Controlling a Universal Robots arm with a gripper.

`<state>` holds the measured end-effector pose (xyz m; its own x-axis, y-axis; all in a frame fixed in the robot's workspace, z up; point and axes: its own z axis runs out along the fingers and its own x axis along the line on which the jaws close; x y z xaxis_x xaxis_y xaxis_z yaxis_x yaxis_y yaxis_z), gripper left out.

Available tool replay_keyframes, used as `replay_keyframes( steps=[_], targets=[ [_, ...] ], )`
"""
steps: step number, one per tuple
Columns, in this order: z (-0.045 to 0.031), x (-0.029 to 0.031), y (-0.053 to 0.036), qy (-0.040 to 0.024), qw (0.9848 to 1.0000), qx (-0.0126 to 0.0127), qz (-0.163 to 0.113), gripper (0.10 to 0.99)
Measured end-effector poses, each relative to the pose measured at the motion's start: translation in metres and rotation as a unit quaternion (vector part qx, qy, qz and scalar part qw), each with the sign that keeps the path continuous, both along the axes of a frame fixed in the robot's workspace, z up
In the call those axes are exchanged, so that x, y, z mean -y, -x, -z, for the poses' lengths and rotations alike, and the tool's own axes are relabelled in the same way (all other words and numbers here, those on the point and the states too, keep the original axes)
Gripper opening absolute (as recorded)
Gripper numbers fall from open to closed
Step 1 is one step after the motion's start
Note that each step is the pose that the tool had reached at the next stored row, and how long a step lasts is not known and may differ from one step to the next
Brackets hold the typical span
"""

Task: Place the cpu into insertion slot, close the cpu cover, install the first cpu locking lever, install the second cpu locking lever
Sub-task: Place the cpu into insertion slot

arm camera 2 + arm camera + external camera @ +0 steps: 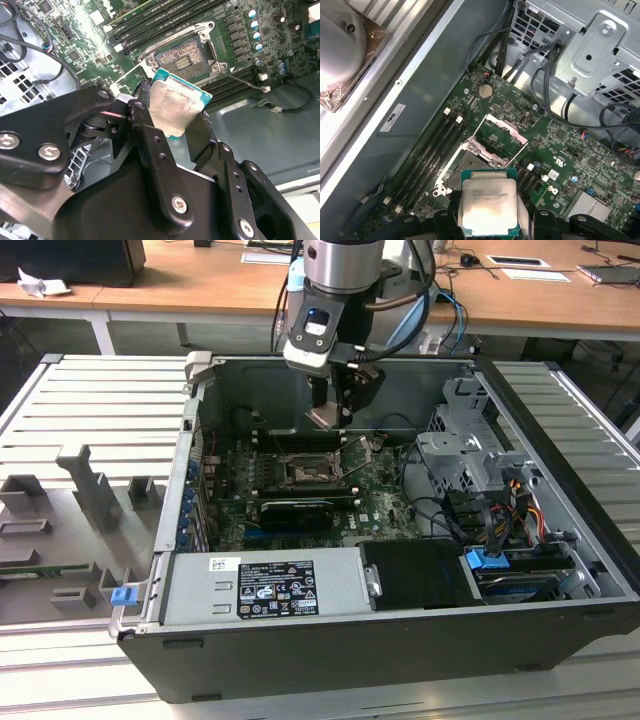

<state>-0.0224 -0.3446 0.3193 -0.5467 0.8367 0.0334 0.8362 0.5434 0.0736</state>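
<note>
The cpu (175, 106), a flat silver-grey square on a green backing, is pinched by its edges between my gripper's (172, 117) black fingers (143, 115). In the exterior view the gripper (335, 408) hangs inside the open computer case with the cpu (324, 418) above the motherboard. The insertion slot (304, 472) lies below it, apart from the chip, and is uncovered (183, 56). In the first wrist view the cpu (487, 202) hovers just short of the slot (462, 166). The cpu cover (501, 132) stands swung open behind it. A thin locking lever (244, 80) sticks out free beside the socket.
Long black memory slots (437, 145) flank the socket. A metal drive cage (470, 455) with bundled cables (490, 515) fills the exterior view's right side of the case. A power supply (265, 585) sits along the front. The case walls (195, 440) enclose the board.
</note>
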Motion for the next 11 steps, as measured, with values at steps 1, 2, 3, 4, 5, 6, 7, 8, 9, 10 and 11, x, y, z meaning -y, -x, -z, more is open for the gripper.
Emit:
replay_keyframes(
  steps=[1,2,3,4,5,6,7,8,9,10,11],
  targets=[
    [0.0002,0.0,0.0,0.0,1.0,0.0,0.002,0.525],
    [0.0004,0.0,0.0,0.0,1.0,0.0,0.004,0.525],
    [0.0006,0.0,0.0,0.0,1.0,0.0,0.006,0.525],
    [0.0007,0.0,0.0,0.0001,1.0,0.0,0.009,0.525],
    [0.0009,0.0,0.0,0.0001,0.9999,0.0,0.011,0.525],
    [0.0011,0.0,0.0,0.0001,0.9999,0.0,0.014,0.525],
    [0.0014,0.0,0.0,0.0001,0.9996,0.0,0.028,0.525],
    [0.0016,0.0,0.0,0.0002,0.9993,0.0,0.037,0.525],
    [0.0018,0.0,0.0,0.0003,0.9989,0.0,0.048,0.525],
    [0.0019,0.0,0.0,0.0003,0.9985,0.0,0.056,0.525],
    [0.0021,0.0,0.0,0.0004,0.9981,0.0,0.062,0.525]
  ],
)
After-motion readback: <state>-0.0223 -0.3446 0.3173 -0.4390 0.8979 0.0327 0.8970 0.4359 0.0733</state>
